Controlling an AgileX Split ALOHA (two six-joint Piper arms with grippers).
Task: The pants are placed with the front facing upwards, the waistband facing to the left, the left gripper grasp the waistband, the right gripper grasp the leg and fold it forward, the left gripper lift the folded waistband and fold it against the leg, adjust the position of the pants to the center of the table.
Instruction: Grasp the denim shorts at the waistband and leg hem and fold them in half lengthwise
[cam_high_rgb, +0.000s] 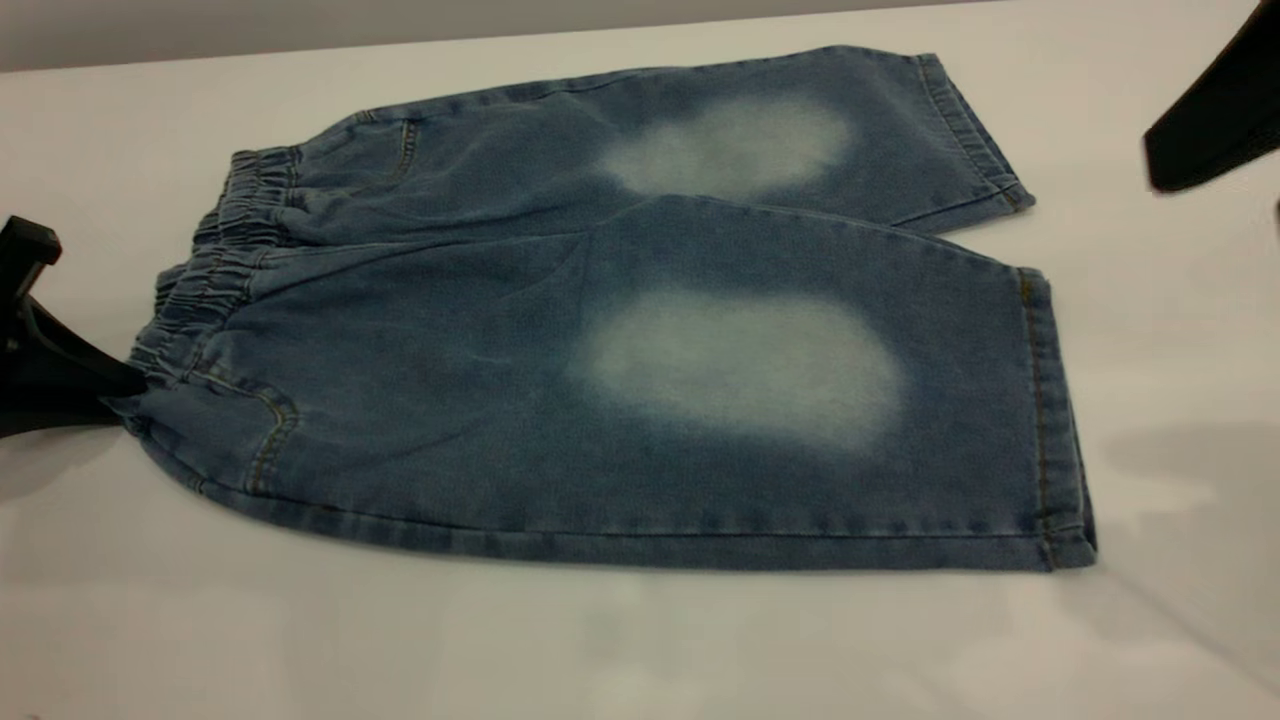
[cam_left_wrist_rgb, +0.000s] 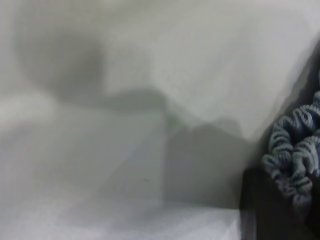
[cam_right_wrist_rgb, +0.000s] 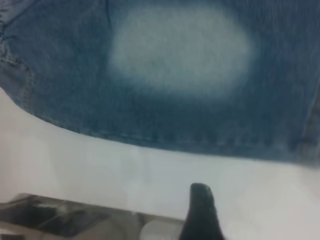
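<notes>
The blue denim pants (cam_high_rgb: 640, 330) lie flat, front up, on the white table (cam_high_rgb: 300, 640), each leg showing a pale patch. The gathered waistband (cam_high_rgb: 215, 270) points left. My left gripper (cam_high_rgb: 112, 388) sits at the waistband's near corner, shut on the waistband (cam_left_wrist_rgb: 295, 150), whose ruffles rest against one black finger (cam_left_wrist_rgb: 265, 210) in the left wrist view. My right gripper (cam_high_rgb: 1205, 130) hovers at the far right, above and beyond the leg (cam_high_rgb: 900, 150), touching nothing. In the right wrist view one black fingertip (cam_right_wrist_rgb: 200, 202) shows over bare table, short of the leg (cam_right_wrist_rgb: 180, 55); the gripper looks open.
Bare table surrounds the pants on all sides, widest at the front. The table's far edge (cam_high_rgb: 400, 45) runs along the top of the exterior view. A shadow (cam_high_rgb: 1190, 470) lies on the table right of the near hem.
</notes>
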